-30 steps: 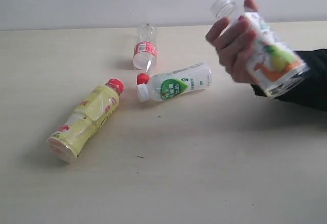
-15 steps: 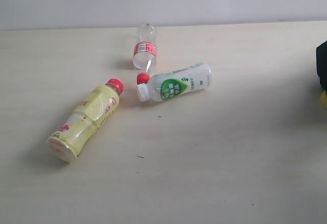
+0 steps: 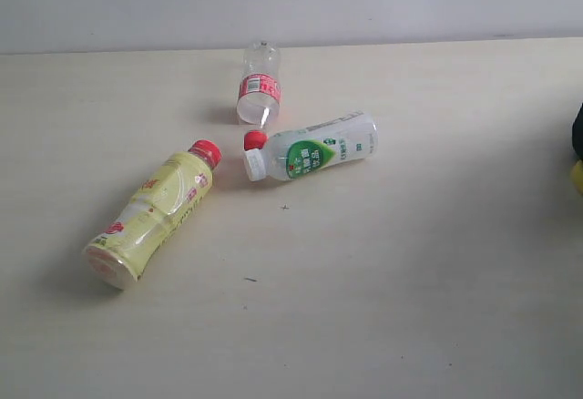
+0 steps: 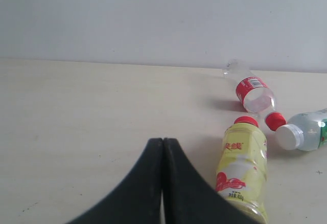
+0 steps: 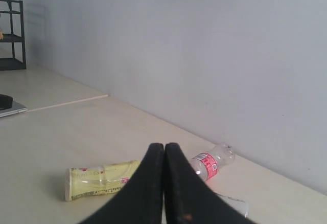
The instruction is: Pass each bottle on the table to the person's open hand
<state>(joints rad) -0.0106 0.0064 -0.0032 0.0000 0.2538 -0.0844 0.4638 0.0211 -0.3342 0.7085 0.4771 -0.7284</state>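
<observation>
Three bottles lie on the table (image 3: 410, 290) awaiting handover: yellow bottle (image 3: 150, 214) left of centre, red-label bottle (image 3: 259, 89) upper middle, green-label bottle (image 3: 314, 148) centre; left gripper (image 4: 163, 141) and right gripper (image 5: 164, 146) both pressed together, empty.

Yellow red-capped plastic bottle (image 3: 150, 214), small clear red-label bottle (image 3: 259, 94) and clear green-label bottle (image 3: 314, 150), all flat on pale beige table (image 3: 410, 281).

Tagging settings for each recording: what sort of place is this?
Probably a lab or test room: a bare pale table set against a plain wall, with a black shelf rack standing off to one side.
</observation>
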